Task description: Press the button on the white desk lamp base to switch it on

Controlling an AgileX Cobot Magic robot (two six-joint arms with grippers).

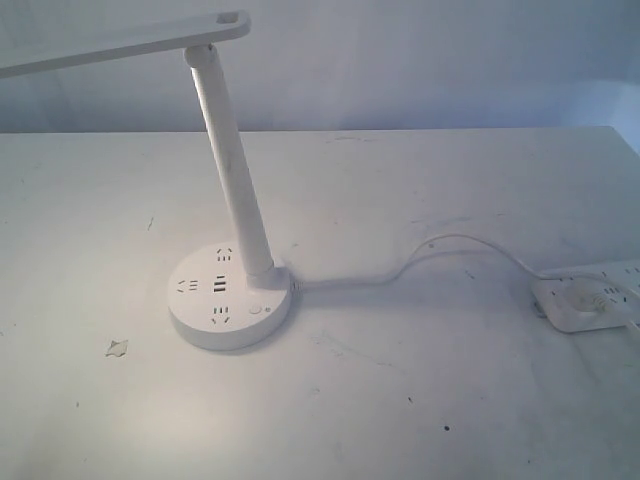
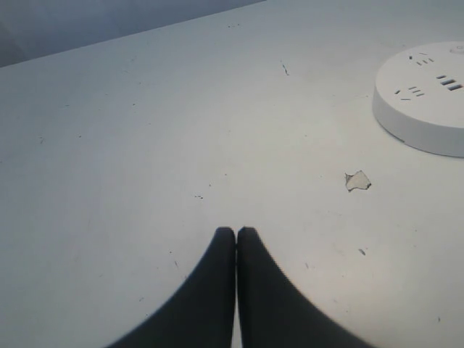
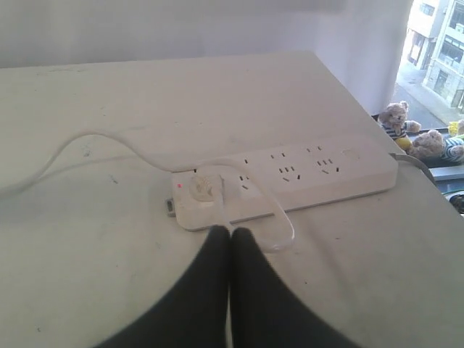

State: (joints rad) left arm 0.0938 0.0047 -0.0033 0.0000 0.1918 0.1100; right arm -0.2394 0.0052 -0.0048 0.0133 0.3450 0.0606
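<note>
The white desk lamp base (image 1: 230, 299) is a round puck with dark socket slots and a slanted stem (image 1: 232, 165), left of centre on the table. Its small round button (image 1: 256, 309) sits flush near the front right of the puck's top. In the left wrist view the base (image 2: 424, 98) shows at the frame's edge, well apart from my left gripper (image 2: 236, 232), which is shut and holds nothing. My right gripper (image 3: 230, 232) is shut too, just short of the power strip (image 3: 290, 181). Neither gripper shows in the exterior view.
A white cord (image 1: 420, 260) runs from the base to a rectangular power strip (image 1: 590, 297) at the right table edge. A small chip mark (image 1: 118, 348) lies left of the base. The lamp head (image 1: 120, 45) overhangs the back left. The table edge (image 3: 406, 181) drops off beyond the strip.
</note>
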